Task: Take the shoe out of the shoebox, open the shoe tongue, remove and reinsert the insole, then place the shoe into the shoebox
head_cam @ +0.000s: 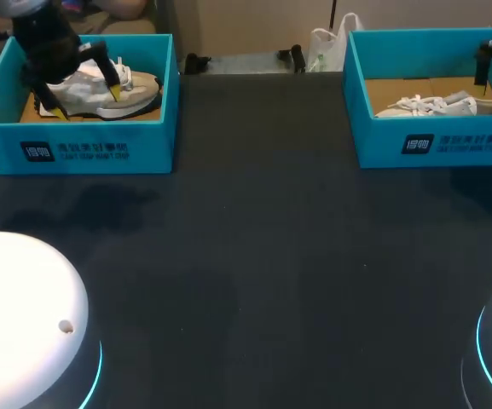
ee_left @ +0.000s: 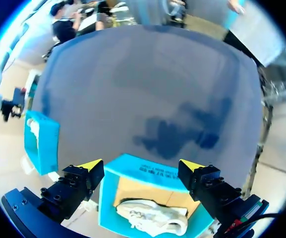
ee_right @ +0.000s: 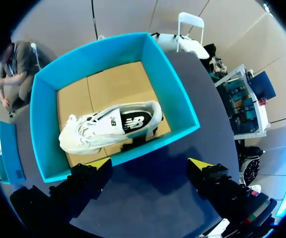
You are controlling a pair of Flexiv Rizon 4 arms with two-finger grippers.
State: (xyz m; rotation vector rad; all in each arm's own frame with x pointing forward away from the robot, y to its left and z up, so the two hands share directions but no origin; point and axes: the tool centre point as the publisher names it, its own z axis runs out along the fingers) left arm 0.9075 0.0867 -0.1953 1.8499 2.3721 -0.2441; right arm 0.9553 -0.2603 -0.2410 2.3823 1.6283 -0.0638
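- Both shoes sit in their boxes, so we reckon we're on step one: getting a shoe out.
- The left gripper point(ee_left: 142, 166) hangs over the left box point(head_cam: 92, 141), with its fingers spread wide and holding nothing. The left shoe point(ee_left: 152, 218) sits on its sole on the cardboard floor, under and between the fingers.
- The right gripper point(ee_right: 150, 163) is wide open and empty too, over the near wall of the right box point(ee_right: 41, 119). The right shoe point(ee_right: 108, 126) lies diagonally inside, and its dark insole looks to be in place.
- Next move, as we see it: drop the left fingers down on either side of the shoe, squeeze across the upper, then lift straight up.
- The walls are close to the fingers, so clipping one could shove the box.
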